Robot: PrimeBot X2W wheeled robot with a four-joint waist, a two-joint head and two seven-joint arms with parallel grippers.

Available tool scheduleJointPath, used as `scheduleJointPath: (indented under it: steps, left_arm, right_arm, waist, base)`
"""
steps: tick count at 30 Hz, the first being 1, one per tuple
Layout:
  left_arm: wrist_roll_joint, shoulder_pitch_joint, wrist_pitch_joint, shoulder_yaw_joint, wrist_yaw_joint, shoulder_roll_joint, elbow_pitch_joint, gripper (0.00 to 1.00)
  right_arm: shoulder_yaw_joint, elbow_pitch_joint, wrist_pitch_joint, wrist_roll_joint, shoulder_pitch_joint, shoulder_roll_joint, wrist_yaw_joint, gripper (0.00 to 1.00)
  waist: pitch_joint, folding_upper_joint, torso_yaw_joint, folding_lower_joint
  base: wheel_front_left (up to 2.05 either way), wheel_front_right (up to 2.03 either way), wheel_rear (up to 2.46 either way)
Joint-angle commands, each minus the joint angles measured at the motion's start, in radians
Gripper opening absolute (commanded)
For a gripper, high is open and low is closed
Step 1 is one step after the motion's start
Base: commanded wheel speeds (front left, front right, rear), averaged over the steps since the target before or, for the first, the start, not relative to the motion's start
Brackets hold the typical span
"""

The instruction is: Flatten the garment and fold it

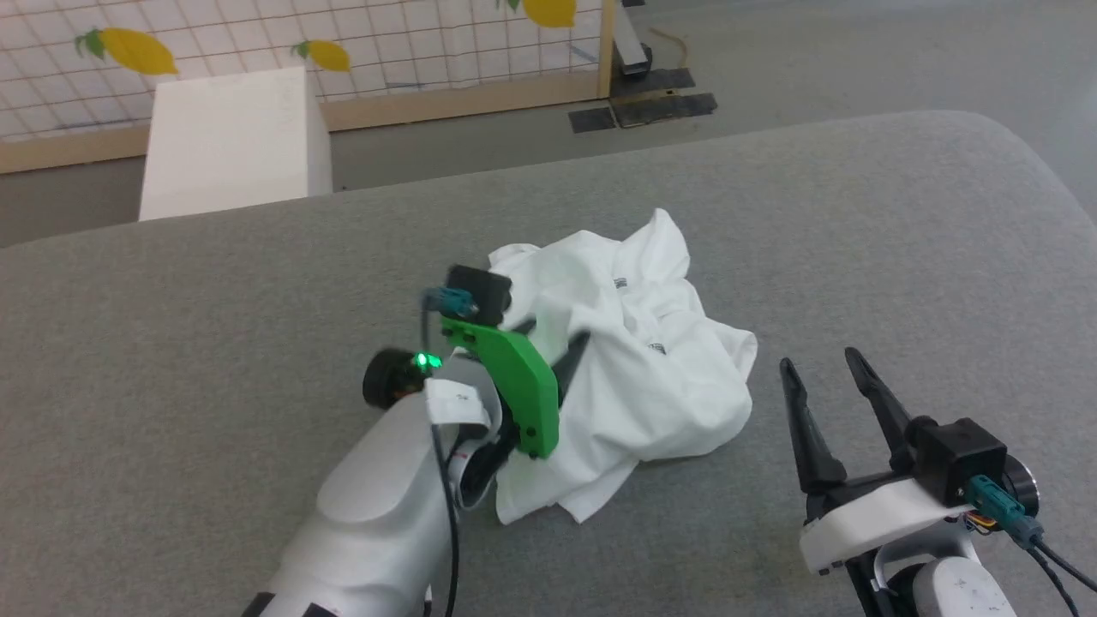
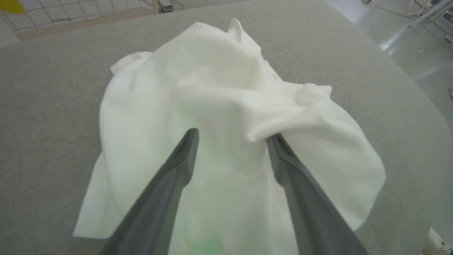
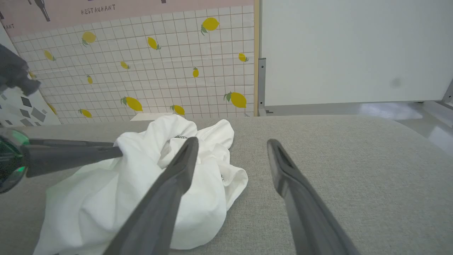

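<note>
Grey cloth-covered surface [image 1: 171,343], one, spanning the head view from edge to edge; behind it at the top of the frame, one grid-patterned wall panel [image 1: 411,43] printed with yellow lemons, three of them partly in frame.

Item 1: garment [image 1: 651,377], one, white, lying crumpled in a heap at the centre of the head view, directly on the grey surface; two small dark printed marks show on its upper folds; one flat corner trails toward the lower centre of the frame.

Item 2: left gripper [image 2: 233,134], one, two dark fingers spread wide apart over the heap; in the left wrist view the right-hand fingertip is at the edge of a raised fold, the left-hand one is above the cloth; nothing pinched between them; one green bracket [image 1: 523,386] on its wrist.

Item 3: right gripper [image 1: 817,358], one, lower right of the head view, two fingers parted and empty, over bare grey surface just beside the garment's right edge.

Item 4: white box [image 1: 231,137], one, rigid, upper left, beyond the surface's far edge.
</note>
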Motion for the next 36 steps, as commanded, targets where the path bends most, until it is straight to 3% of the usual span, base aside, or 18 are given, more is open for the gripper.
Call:
scheduleJointPath:
  steps: [1,7,11,15,20,27,36]
  left_arm:
    - [0.010,0.016,-0.070,0.016,0.008,0.017,-0.033,1.00]
    - [0.083,0.085,-0.381,0.095,0.092,0.104,-0.181,1.00]
    - [0.134,0.170,-0.429,0.162,0.143,0.169,-0.283,1.00]
    - [0.184,0.282,-0.432,0.271,0.176,0.191,-0.422,1.00]
    - [0.241,0.422,-0.432,0.382,0.161,0.174,-0.515,1.00]
    - [0.305,0.543,-0.432,0.486,0.117,0.107,-0.579,1.00]
    - [0.367,0.544,-0.432,0.546,0.057,0.039,-0.588,1.00]
  right_arm:
    - [-0.004,-0.004,-0.002,0.001,-0.003,0.000,-0.002,1.00]
    - [-0.023,-0.023,-0.001,-0.004,0.004,0.000,-0.002,1.00]
    - [-0.029,-0.037,0.007,-0.010,0.011,0.000,-0.002,1.00]
    - [-0.035,-0.049,0.016,-0.012,0.017,0.000,-0.002,1.00]
    - [-0.041,-0.054,0.028,-0.016,0.021,0.000,-0.002,1.00]
    - [-0.070,-0.043,0.091,0.001,0.012,0.000,-0.002,1.00]
    - [-0.222,0.069,0.366,-0.004,-0.141,0.000,-0.002,1.00]
  waist:
    - [-0.010,-0.0001,0.038,0.0000]
    - [-0.031,-0.0001,0.097,0.0000]
    - [-0.038,-0.0001,0.125,0.0000]
    - [-0.037,-0.0001,0.144,0.0000]
    - [-0.037,-0.0001,0.163,0.0000]
    - [-0.029,-0.0001,0.181,0.0000]
    - [0.009,-0.0001,0.207,0.0000]
  base:
    - [0.00,0.00,0.00]
    - [0.00,0.00,0.00]
    - [0.00,0.00,0.00]
    - [0.00,0.00,0.00]
    - [0.00,0.00,0.00]
    - [0.00,0.00,0.00]
    - [0.00,0.00,0.00]
